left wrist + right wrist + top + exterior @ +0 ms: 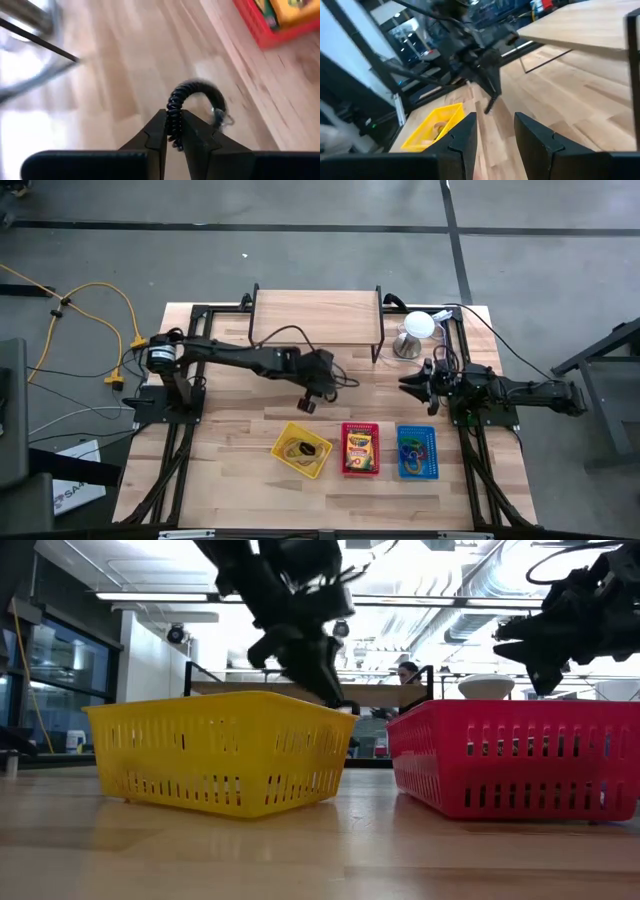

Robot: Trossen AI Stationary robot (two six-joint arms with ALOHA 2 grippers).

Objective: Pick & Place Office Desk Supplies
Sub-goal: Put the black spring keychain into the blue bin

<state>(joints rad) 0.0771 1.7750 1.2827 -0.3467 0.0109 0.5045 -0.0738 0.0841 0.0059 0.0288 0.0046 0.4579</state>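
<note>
My left gripper (310, 404) hangs above the table's middle, behind the yellow basket (318, 463), and is shut on a black coiled band (196, 90). The yellow basket holds tan rubber bands (297, 448). A crayon box (360, 447) lies in the red basket (345, 468). The blue basket (401, 470) holds coloured coiled bands. My right gripper (495, 131) waits open at the table's right side, level, with nothing between its fingers. My left gripper pinches one end of the black coil's arc (172, 107) between its two fingers. The fingers slant down from the table's left. The rest of the coil arches out beyond the fingertips, lifted clear of the table.
A wooden shelf on a black frame (315, 315) stands at the table's far edge, with a white dome on a metal base (415, 330) to its right. The three baskets stand in a row near the front edge. Bare wood lies between shelf and baskets.
</note>
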